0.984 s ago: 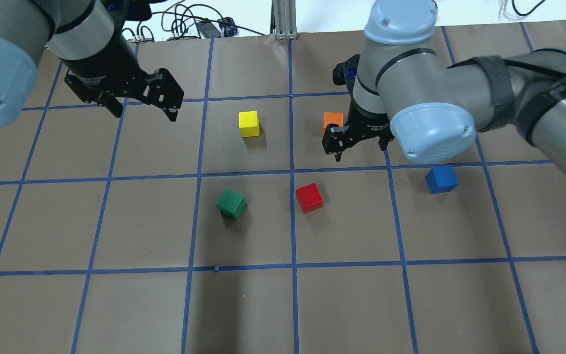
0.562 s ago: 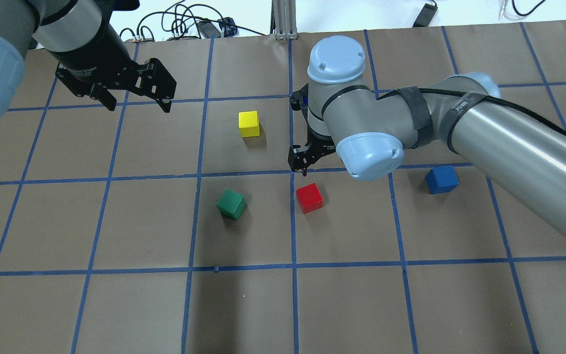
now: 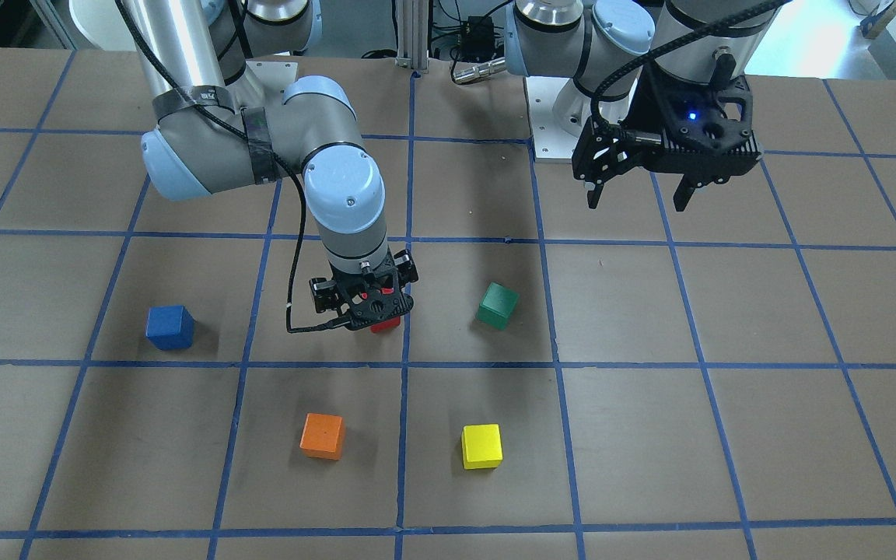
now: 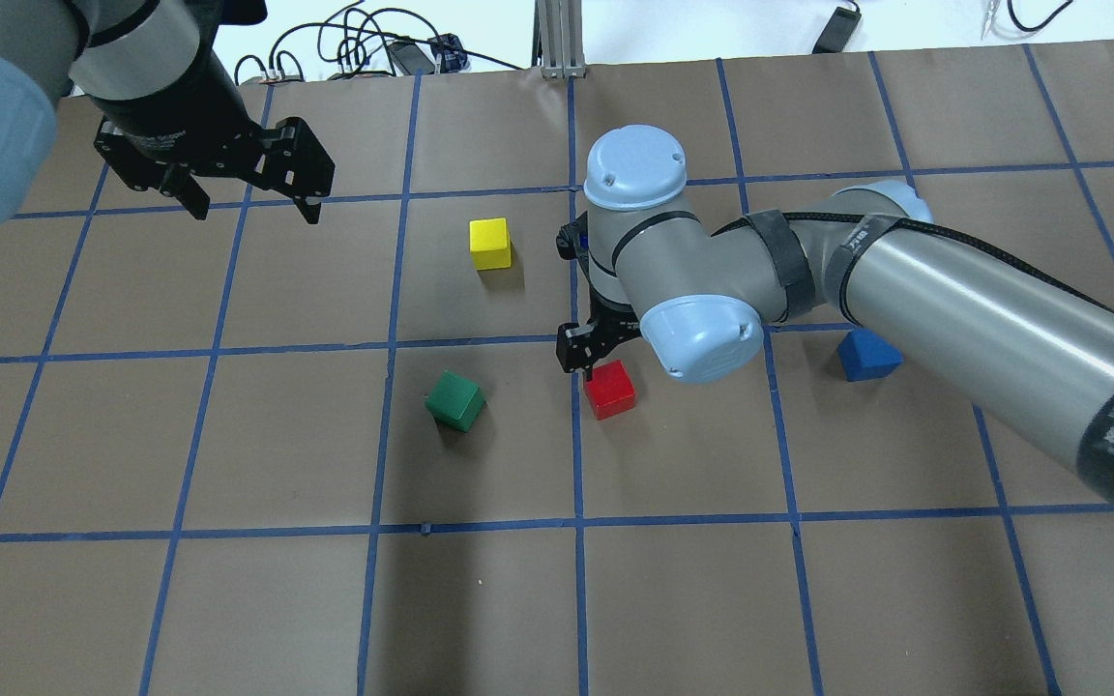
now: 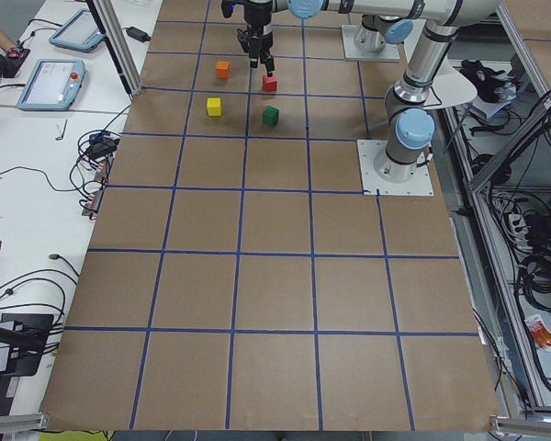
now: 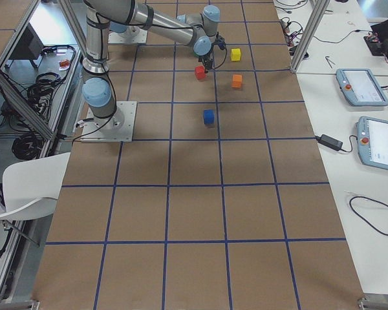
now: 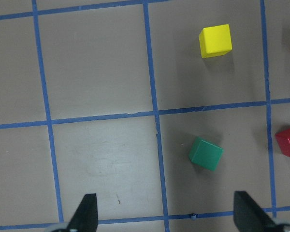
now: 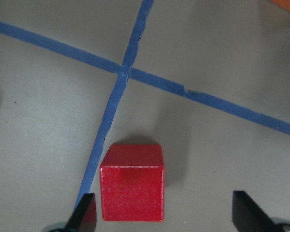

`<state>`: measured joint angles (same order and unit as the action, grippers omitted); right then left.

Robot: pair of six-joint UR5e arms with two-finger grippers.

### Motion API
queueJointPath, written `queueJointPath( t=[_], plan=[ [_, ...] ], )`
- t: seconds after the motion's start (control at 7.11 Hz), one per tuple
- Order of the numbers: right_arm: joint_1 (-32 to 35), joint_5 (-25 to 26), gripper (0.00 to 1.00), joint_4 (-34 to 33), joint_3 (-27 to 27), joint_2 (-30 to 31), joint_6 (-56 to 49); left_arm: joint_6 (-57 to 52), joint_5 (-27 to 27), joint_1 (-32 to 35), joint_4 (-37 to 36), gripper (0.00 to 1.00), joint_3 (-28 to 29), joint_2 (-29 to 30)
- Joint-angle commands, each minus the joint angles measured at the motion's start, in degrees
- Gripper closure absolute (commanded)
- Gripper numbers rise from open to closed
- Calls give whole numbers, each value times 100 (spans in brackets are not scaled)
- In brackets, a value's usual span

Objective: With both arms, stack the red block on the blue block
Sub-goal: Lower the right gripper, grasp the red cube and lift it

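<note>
The red block [image 4: 610,391] lies on the brown table just right of a blue tape line. My right gripper [image 3: 366,309] is open and hangs low over it. In the right wrist view the red block [image 8: 132,188] sits between the open fingers, close to the left fingertip [image 8: 85,212]. The blue block [image 4: 868,356] stands apart to the right, partly covered by my right arm, and shows whole in the front-facing view [image 3: 169,327]. My left gripper [image 4: 252,205] is open and empty, high over the table's far left.
A green block [image 4: 455,401] lies left of the red block and a yellow block [image 4: 490,243] stands beyond it. An orange block [image 3: 322,435] lies on the far side, hidden by my right arm in the overhead view. Cables lie past the table's far edge.
My right gripper has moved from beside the orange block toward me and to the left, down to the red block. My left gripper has drifted slightly left and farther back.
</note>
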<state>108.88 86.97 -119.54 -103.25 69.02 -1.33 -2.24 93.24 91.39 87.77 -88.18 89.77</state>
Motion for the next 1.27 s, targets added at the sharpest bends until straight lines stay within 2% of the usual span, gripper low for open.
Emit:
queueJointPath(
  t=[0.0, 0.56, 0.7, 0.84, 0.98, 1.12],
  plan=[
    [2, -233, 0, -69, -55, -107, -43, 14, 1, 1, 3, 0, -58, -47],
    [2, -233, 1, -254, -63, -363, -43, 22, -7, 1, -23, 0, -76, -56],
    [2, -233, 34, -419, -72, -407, -43, 22, -16, 10, -23, 0, -76, -38],
    [2, -233, 76, -430, -55, -407, -61, 22, -16, 10, -32, 0, -67, -30],
    [2, -224, 100, -395, -37, -398, -61, 22, -7, 10, -32, 0, -76, -21],
    [2, -224, 100, -386, -19, -363, -52, 22, -7, 10, -32, 0, -67, -29]
  ],
)
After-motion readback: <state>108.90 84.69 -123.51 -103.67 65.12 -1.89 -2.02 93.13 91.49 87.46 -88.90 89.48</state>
